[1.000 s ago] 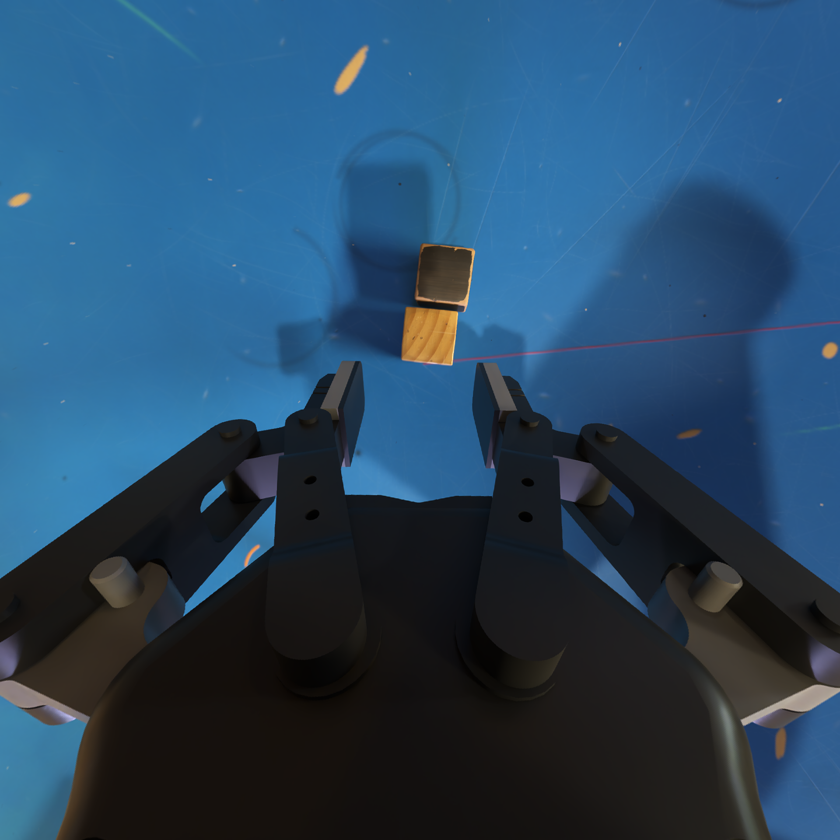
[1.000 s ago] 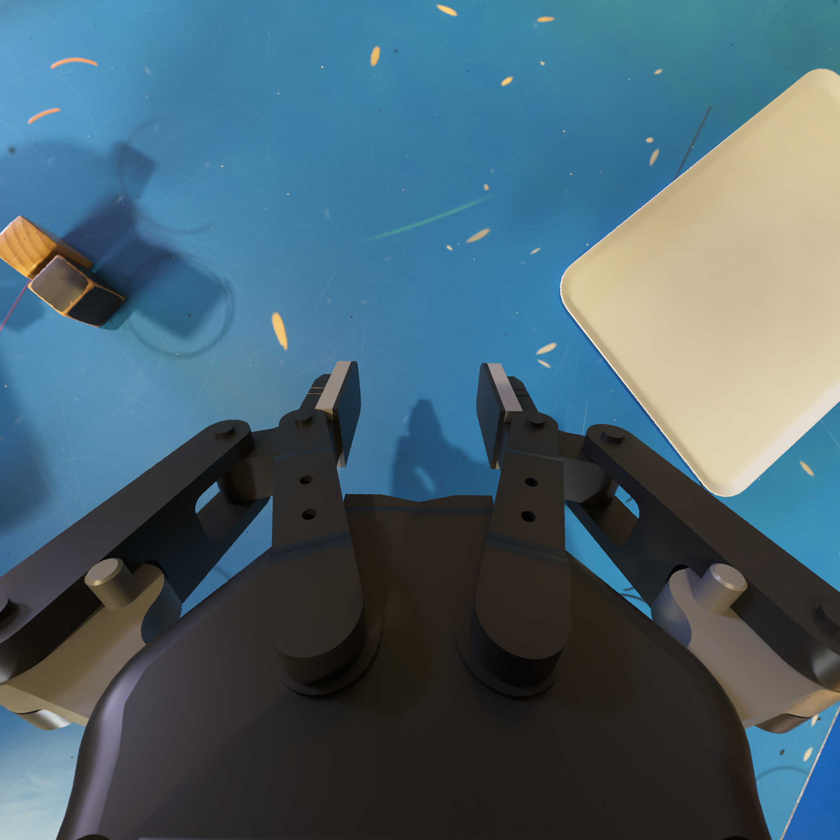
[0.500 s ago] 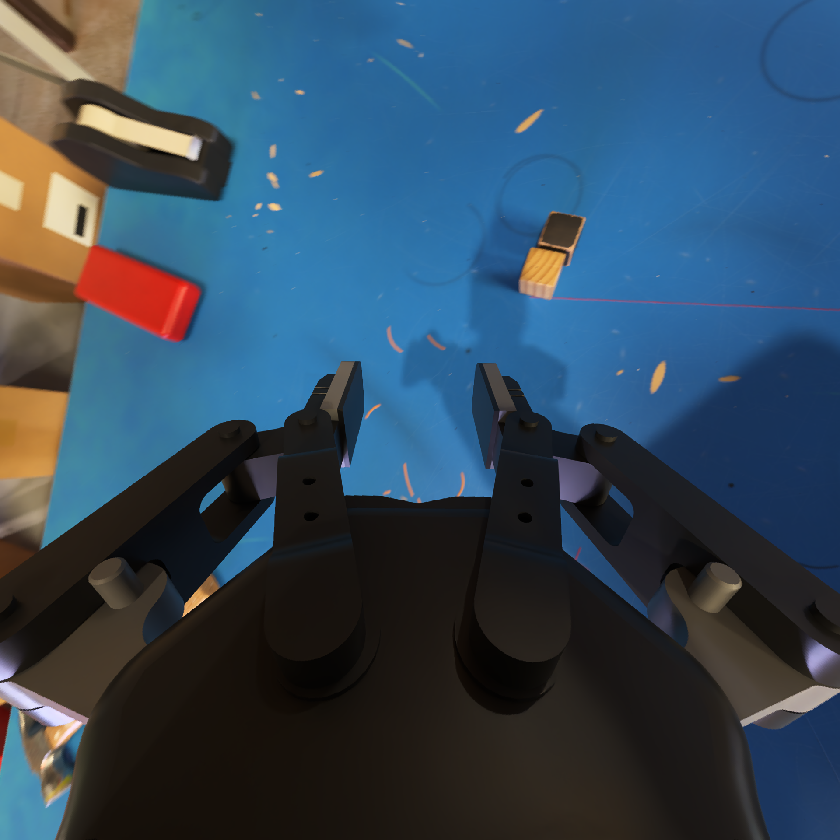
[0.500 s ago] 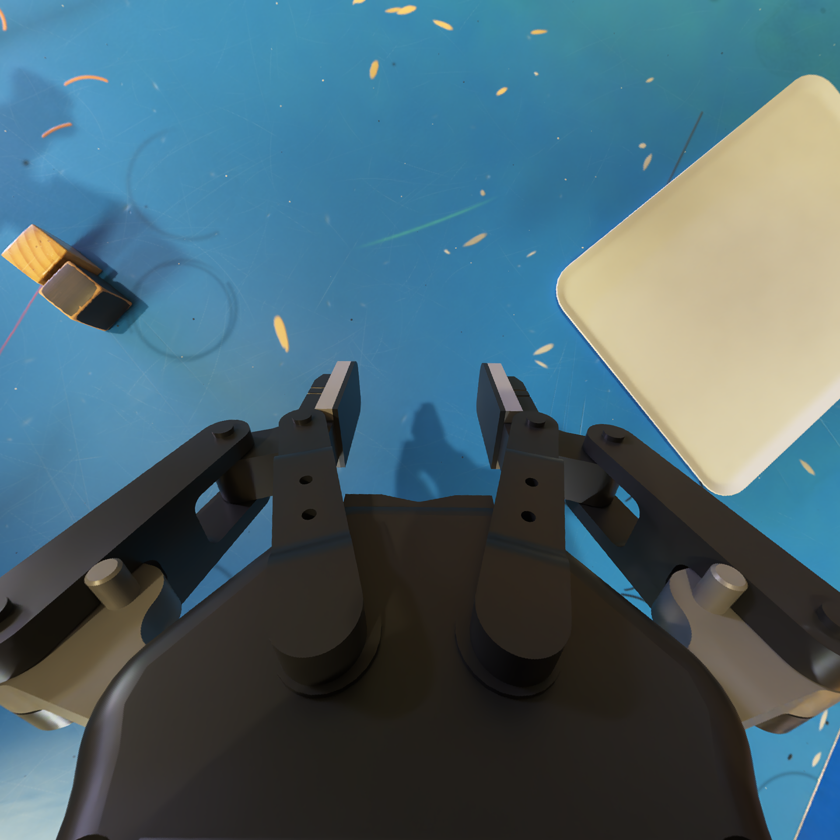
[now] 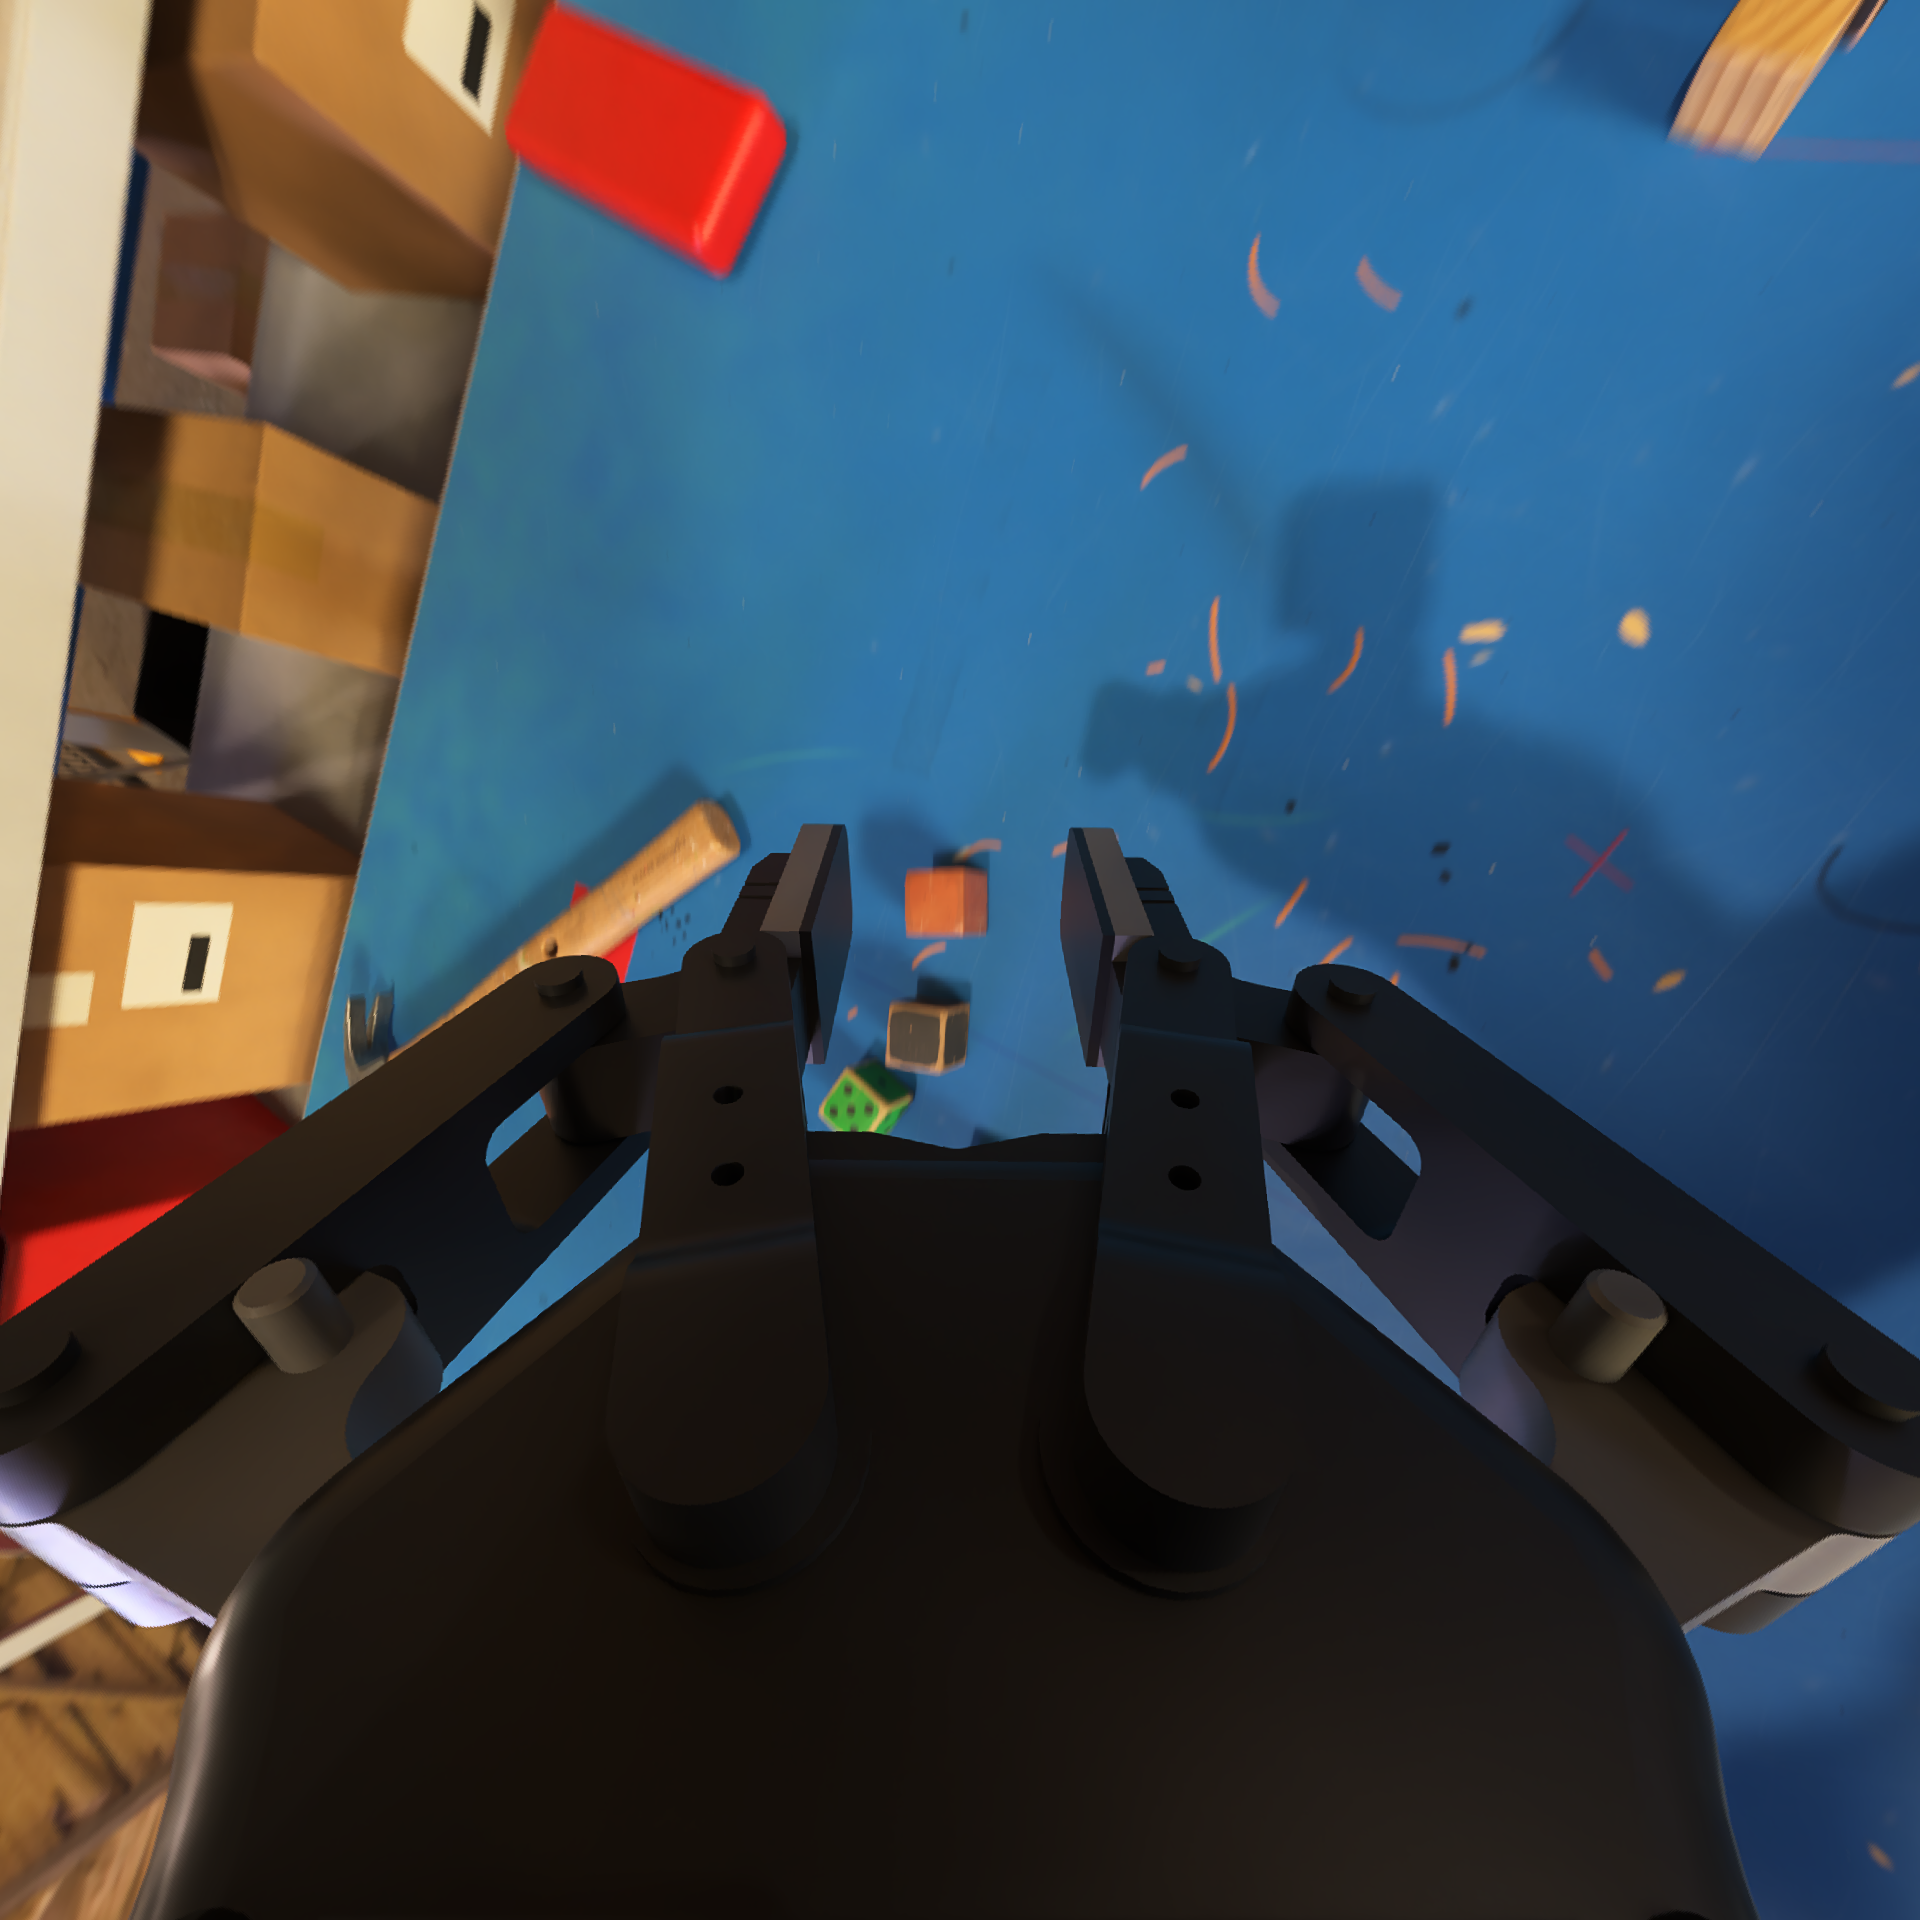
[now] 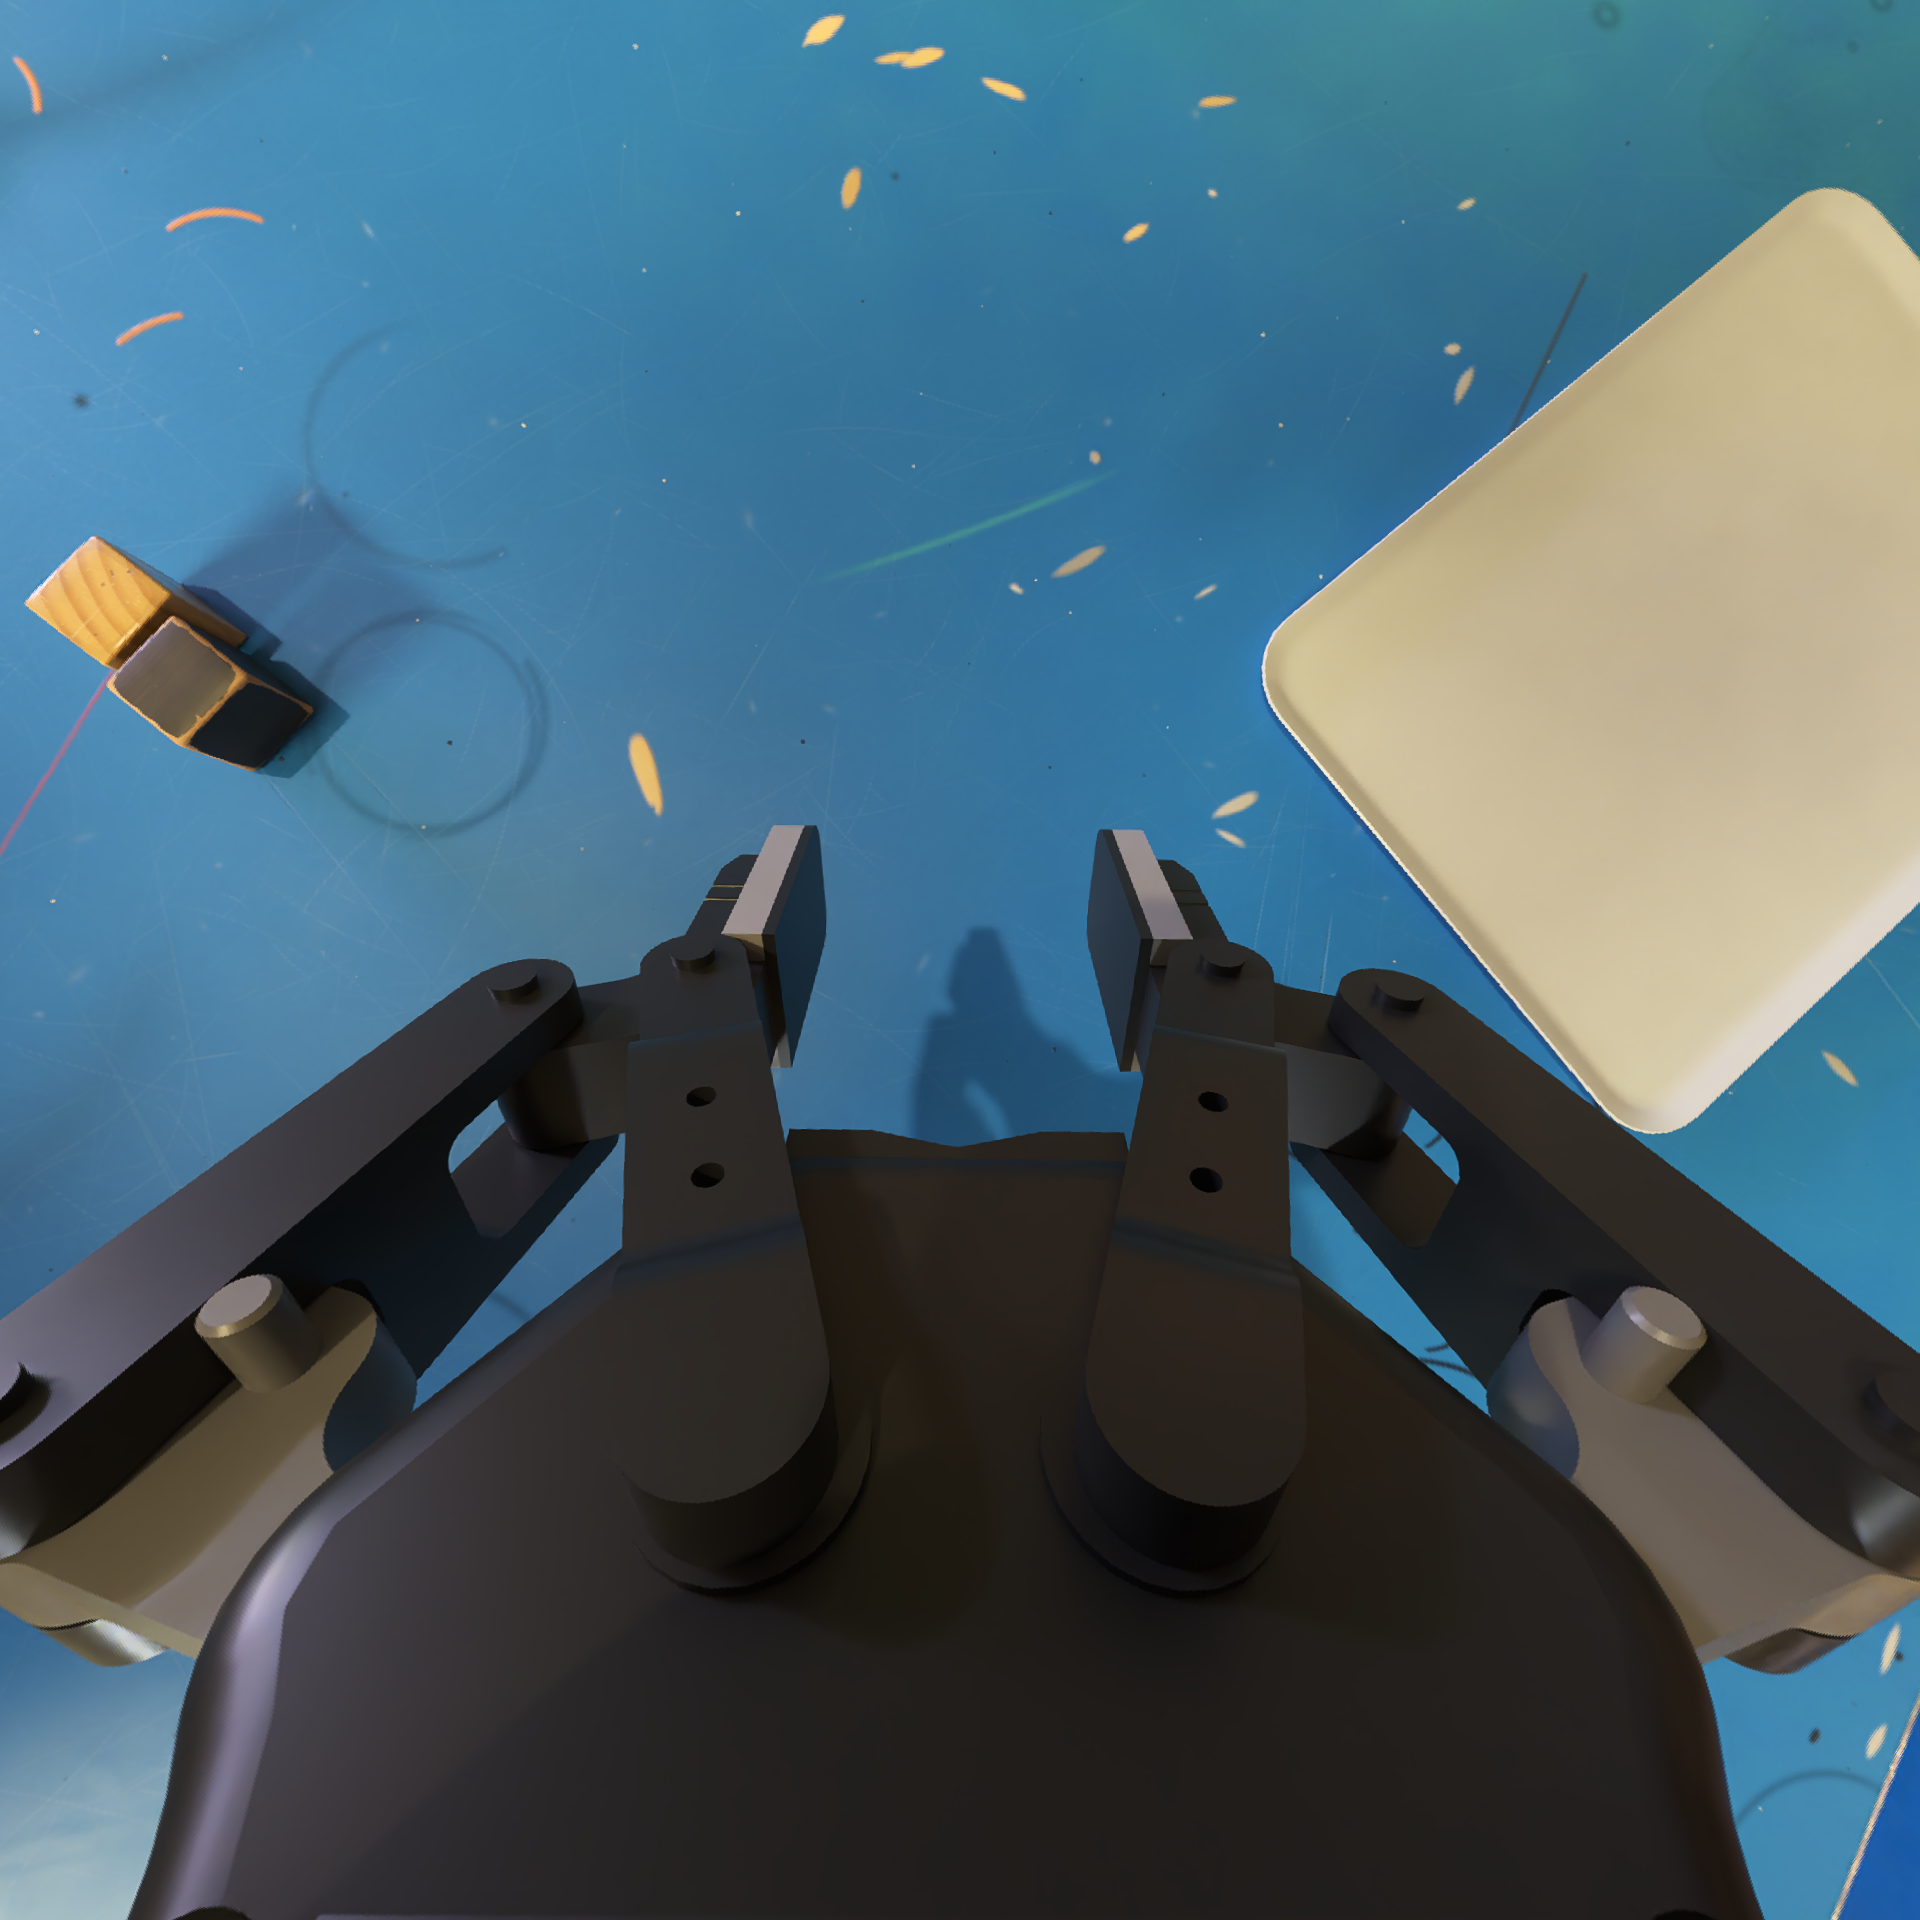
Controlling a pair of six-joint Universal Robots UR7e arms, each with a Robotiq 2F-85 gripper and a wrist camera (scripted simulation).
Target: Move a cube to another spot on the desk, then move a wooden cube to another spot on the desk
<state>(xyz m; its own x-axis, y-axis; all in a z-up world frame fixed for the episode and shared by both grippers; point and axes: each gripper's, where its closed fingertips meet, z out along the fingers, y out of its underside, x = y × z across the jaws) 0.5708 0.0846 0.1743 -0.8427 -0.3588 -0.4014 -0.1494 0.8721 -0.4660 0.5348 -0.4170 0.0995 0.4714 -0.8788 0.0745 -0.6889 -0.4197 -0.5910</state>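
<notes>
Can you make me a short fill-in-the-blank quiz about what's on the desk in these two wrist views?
1. Seen between the left gripper's fingers, the die is coloured ____.
2. In the right wrist view, the light wooden cube sits touching a ____ cube.
3. The right gripper holds ____.
4. The cream tray lies on the ____ side of the right wrist view.

Missing words: green; dark; nothing; right

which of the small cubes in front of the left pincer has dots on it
The green cube, lowest of the three, just above the pincer's body. The orange cube is plain, and the dark cube between them has tan edges but no dots.
</notes>
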